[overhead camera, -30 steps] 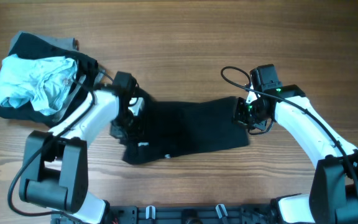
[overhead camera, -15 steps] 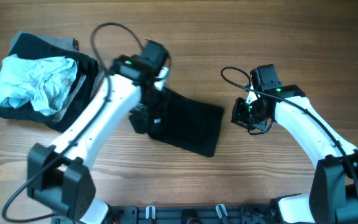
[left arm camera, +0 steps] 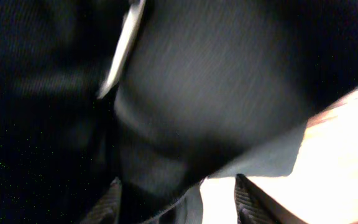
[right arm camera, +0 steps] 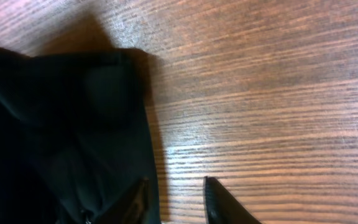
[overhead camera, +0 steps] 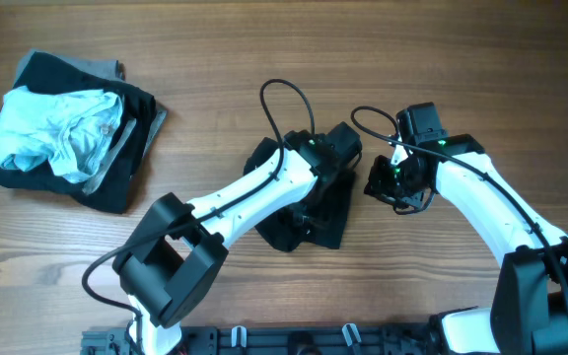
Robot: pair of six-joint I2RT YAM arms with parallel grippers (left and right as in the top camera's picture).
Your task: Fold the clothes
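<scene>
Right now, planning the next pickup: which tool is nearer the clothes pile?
Left. The left tool sits on the black cloth right of the pile; the right tool is farther right.

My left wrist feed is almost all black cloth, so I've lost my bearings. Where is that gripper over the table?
Observer: Overhead, the left gripper has reached across to the middle of the table, directly above the black garment.
Operator: Is the right gripper on the cloth too?
Observer: No. The right gripper is open with bare wood between its fingers, just off the garment's right edge.
Operator: Any other clothes out there?
Observer: Yes, a pile near the table's left edge: a crumpled light blue garment lying on dark clothes.
</scene>
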